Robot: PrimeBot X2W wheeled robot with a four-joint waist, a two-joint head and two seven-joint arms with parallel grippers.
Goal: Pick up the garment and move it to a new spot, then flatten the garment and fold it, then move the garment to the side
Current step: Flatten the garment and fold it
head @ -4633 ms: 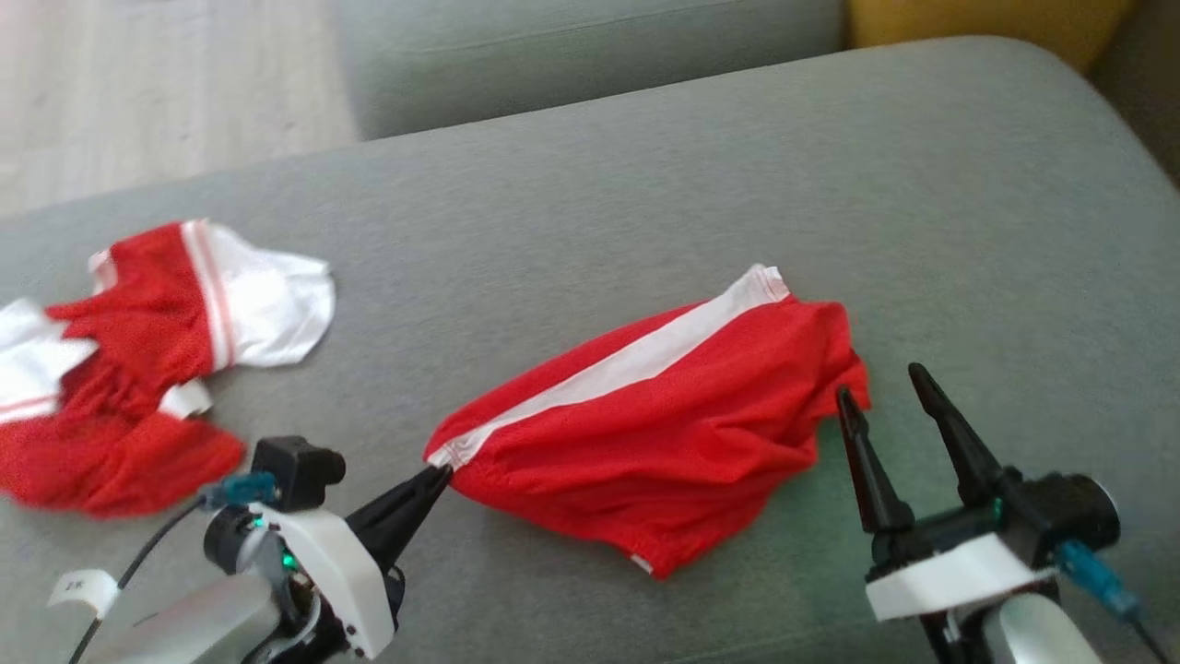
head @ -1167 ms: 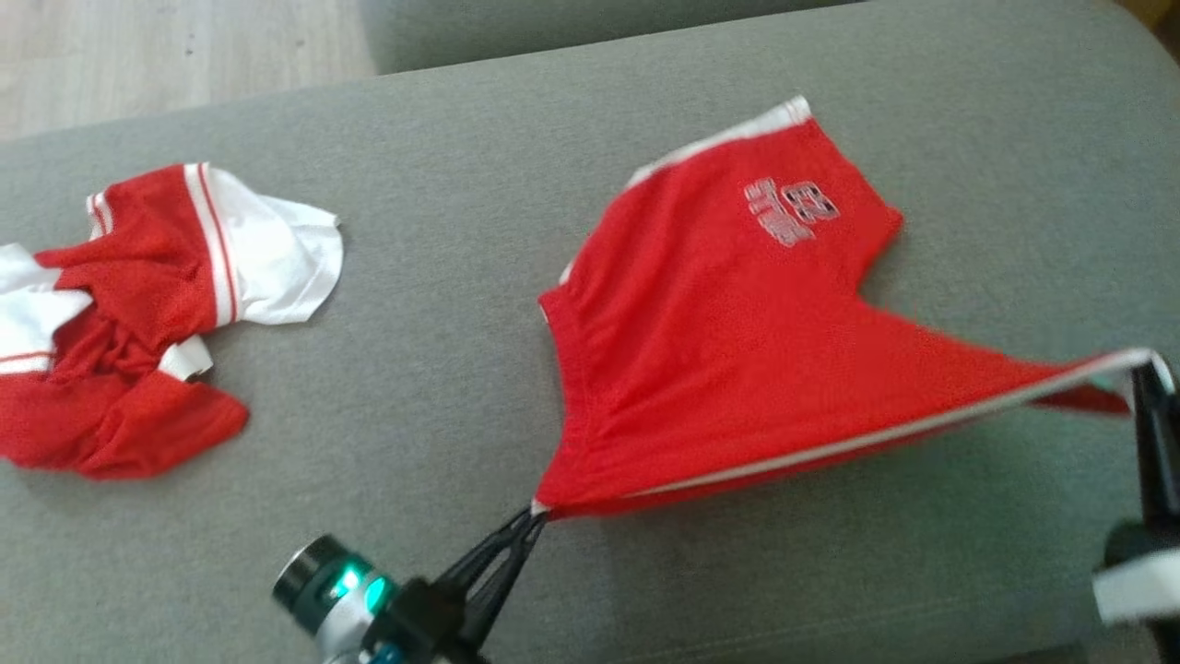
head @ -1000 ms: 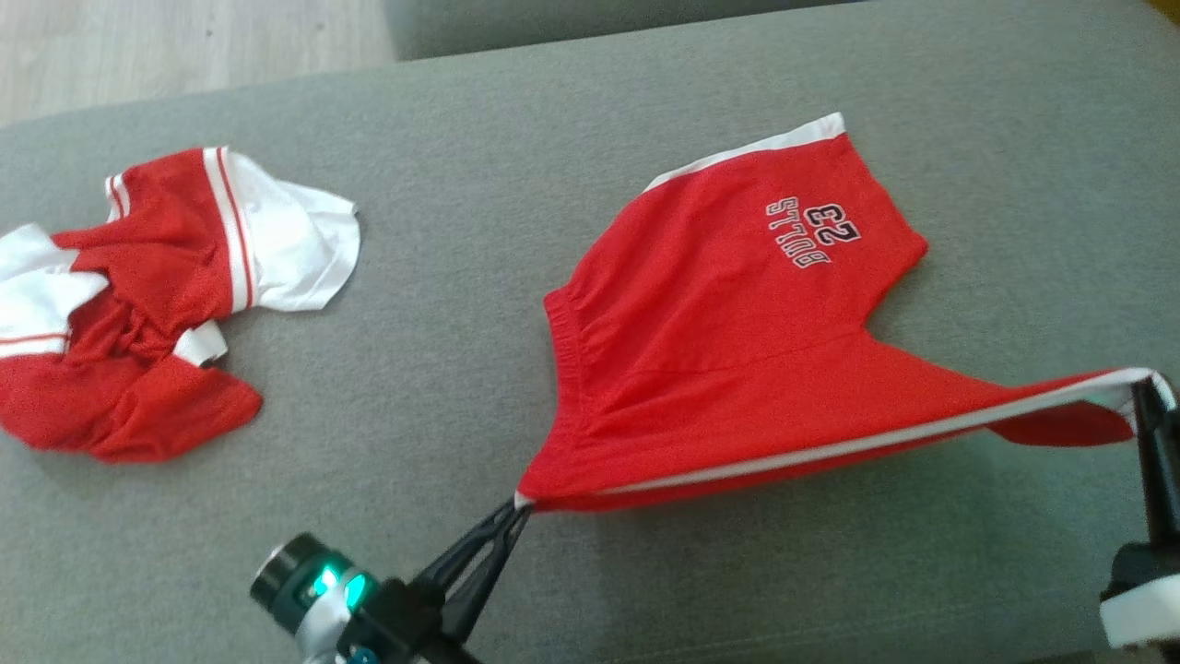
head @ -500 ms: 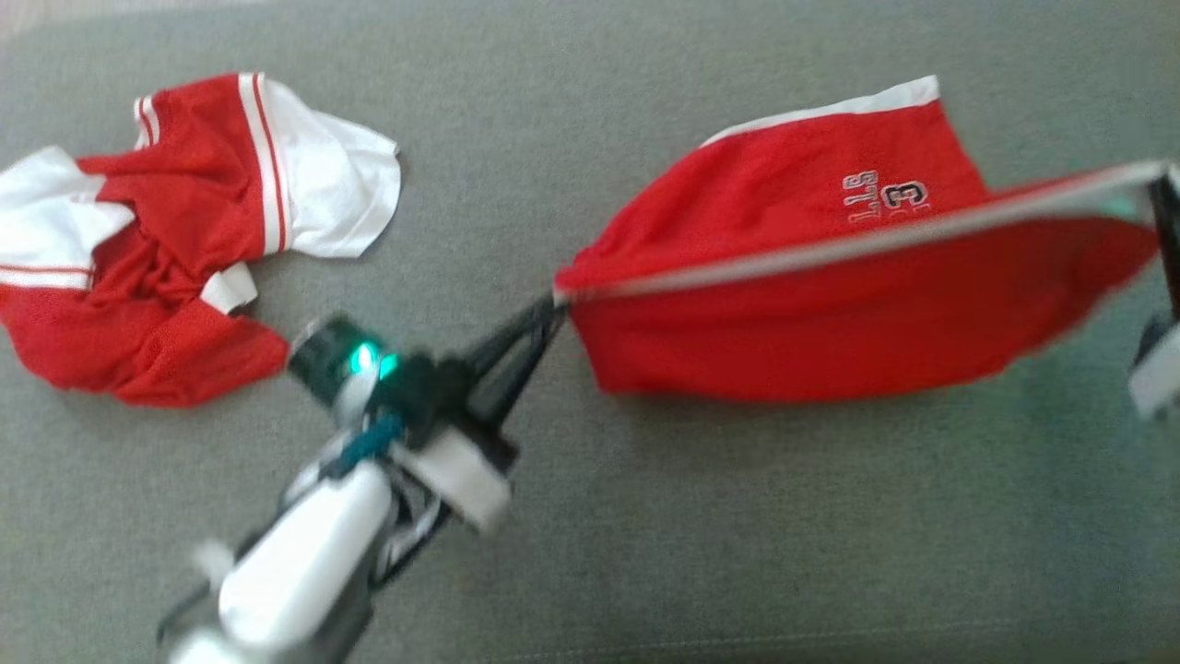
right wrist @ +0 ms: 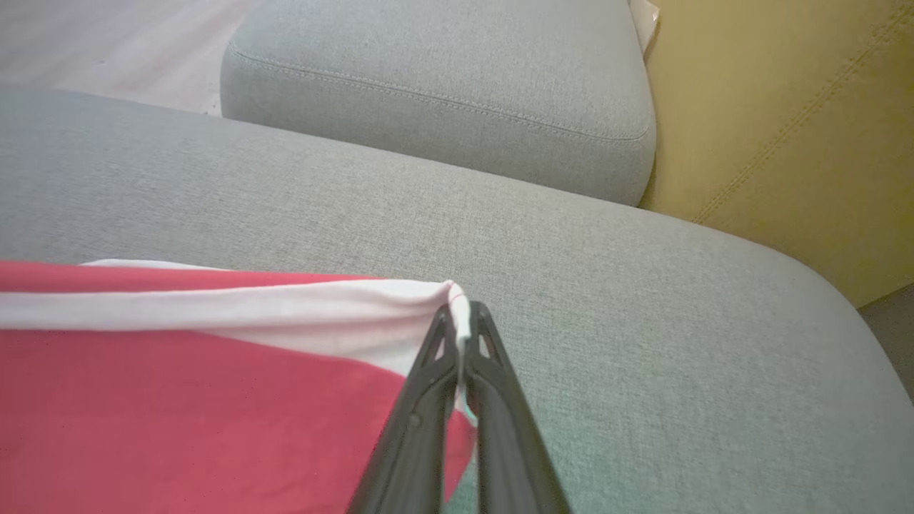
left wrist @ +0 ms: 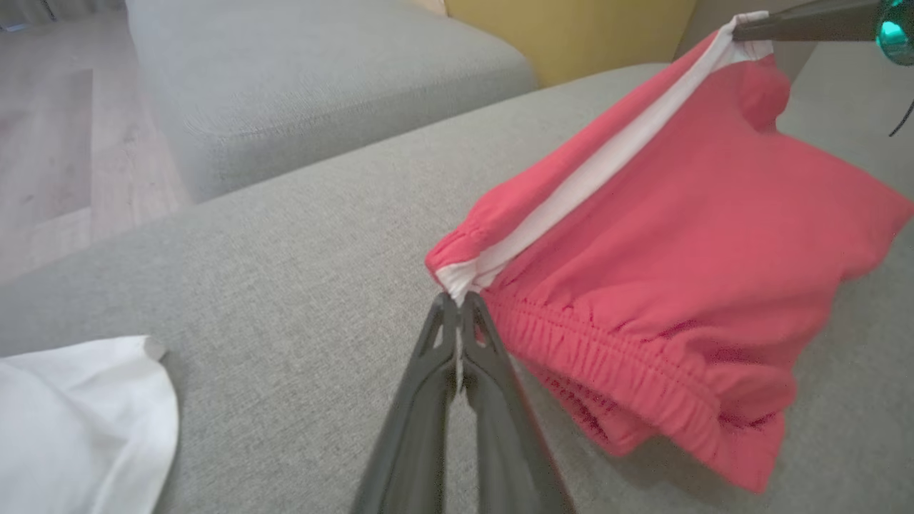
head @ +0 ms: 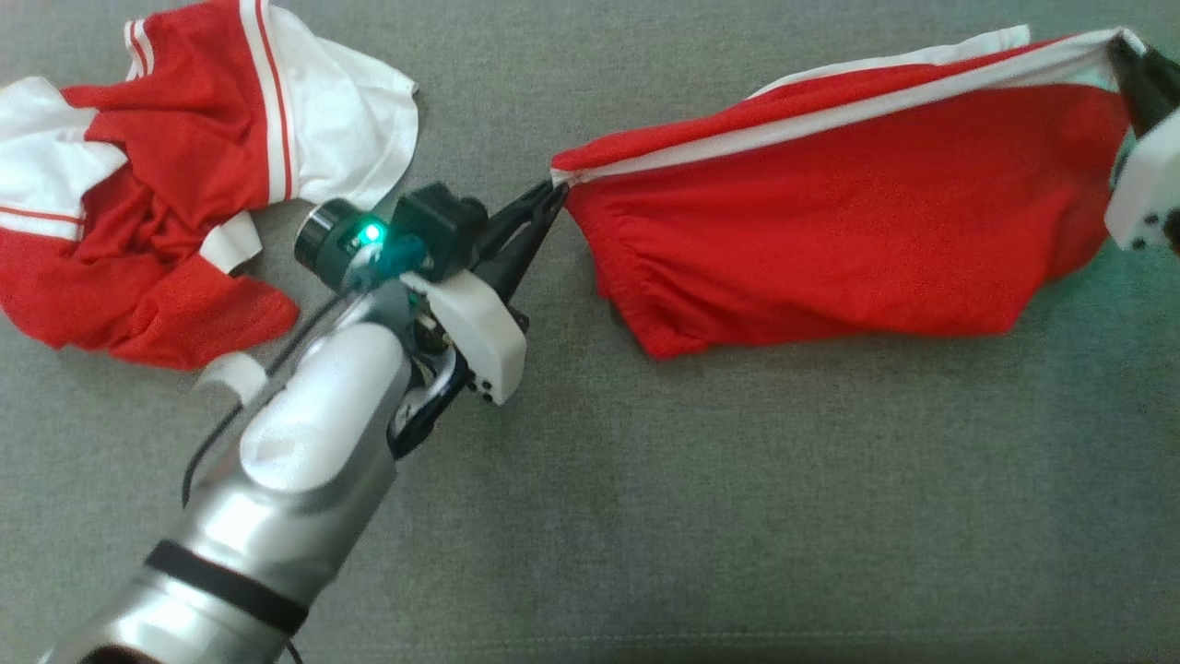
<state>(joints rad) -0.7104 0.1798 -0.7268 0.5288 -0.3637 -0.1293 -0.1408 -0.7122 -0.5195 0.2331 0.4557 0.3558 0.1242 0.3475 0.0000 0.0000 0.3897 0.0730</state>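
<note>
The garment [head: 830,249] is a pair of red shorts with a white side stripe, folded in half and stretched between my two grippers over the grey cushion [head: 701,516]. My left gripper [head: 556,190] is shut on the waistband end of the stripe, as the left wrist view shows at the shorts [left wrist: 678,235] and gripper [left wrist: 457,303]. At the upper right, my right gripper [head: 1117,41] is shut on the stripe's other end; the right wrist view shows the gripper [right wrist: 462,310] pinching the white hem of the shorts [right wrist: 178,407]. The printed lettering is hidden under the fold.
A crumpled red and white jersey [head: 157,175] lies at the upper left, close behind my left wrist. A second grey cushion [right wrist: 443,86], a yellow cushion [right wrist: 800,121] and wooden floor [left wrist: 43,157] lie beyond the far edge.
Both grippers have carried the striped edge away from me, folding the near half of the shorts over the far half and covering the lettering. The head camera has tilted down.
</note>
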